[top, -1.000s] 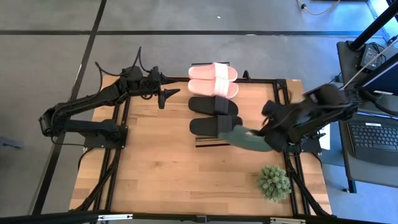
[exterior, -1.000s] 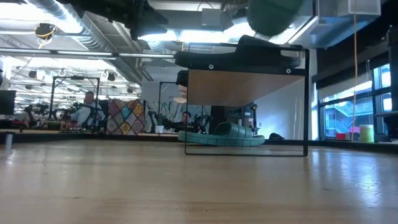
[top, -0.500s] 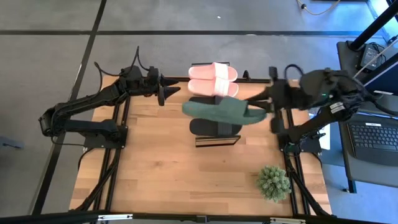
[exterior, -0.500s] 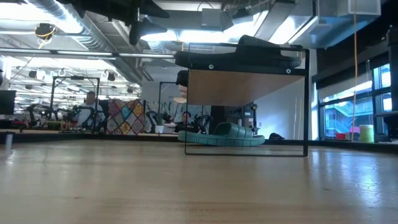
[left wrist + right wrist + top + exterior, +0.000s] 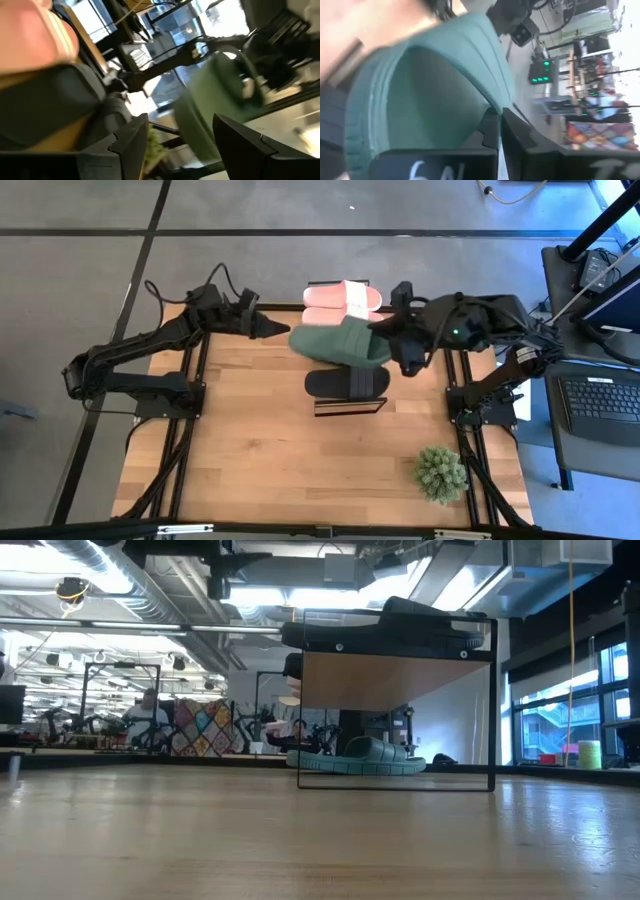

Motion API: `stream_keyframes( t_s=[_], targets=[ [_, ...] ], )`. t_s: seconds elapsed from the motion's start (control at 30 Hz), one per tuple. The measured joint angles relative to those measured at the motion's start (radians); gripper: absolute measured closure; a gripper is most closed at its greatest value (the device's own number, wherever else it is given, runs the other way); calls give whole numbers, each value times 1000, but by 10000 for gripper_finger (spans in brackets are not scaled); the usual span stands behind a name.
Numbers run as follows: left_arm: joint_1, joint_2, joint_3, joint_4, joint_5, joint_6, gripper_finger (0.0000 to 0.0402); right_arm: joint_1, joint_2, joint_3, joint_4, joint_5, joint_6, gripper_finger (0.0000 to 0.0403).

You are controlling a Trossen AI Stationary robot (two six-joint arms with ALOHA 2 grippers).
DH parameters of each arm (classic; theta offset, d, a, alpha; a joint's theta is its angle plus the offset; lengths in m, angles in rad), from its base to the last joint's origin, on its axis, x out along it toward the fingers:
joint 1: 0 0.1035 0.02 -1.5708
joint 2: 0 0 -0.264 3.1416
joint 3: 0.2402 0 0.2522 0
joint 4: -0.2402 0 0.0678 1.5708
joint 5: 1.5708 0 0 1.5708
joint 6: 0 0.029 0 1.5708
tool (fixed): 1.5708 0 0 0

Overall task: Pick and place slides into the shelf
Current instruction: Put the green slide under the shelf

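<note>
A dark green slide hangs in the air over the shelf, with my right gripper shut on its right end. My left gripper stands open and level just left of that slide, which shows beyond its fingers. On the shelf's top a black slide lies near and the pink pair far. A second green slide rests sole down on the table under the shelf's plank. My right gripper pinches the green slide's edge between its two shut fingers, at the end of the slide toward the table's right. The fingers come from the right, slanting a little down. The slide reaches out leftward from them, lifted clear of the shelf.
A small potted plant stands near the table's front right corner. Black frame rails run along both sides of the wooden tabletop. A laptop sits on a side stand to the right.
My right gripper has swung up and toward the far left, from the table's right side to above the shelf, rolling as it went. The green slide has gone with it and turned about, and now lies lengthwise over the black slides. My left gripper has rolled in place, still open.
</note>
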Motion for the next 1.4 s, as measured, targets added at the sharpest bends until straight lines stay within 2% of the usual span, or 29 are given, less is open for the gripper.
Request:
stream_keyframes(
  t_s=[0.17,0.47,0.67,1.07,1.4],
  targets=[
    [0,0,0,19,-12,-112,189,-2,4,0,-11,50,-121,396],
    [0,0,0,19,-92,-151,189,-1,-7,0,-12,53,-182,396],
    [-1,0,0,19,-83,-202,189,-1,-7,0,61,0,-233,396],
    [-19,0,0,19,-84,-202,189,-1,49,-1,96,-11,-256,396],
    [-70,0,0,20,-137,-202,189,-63,73,-1,120,-8,-259,396]
  ],
)
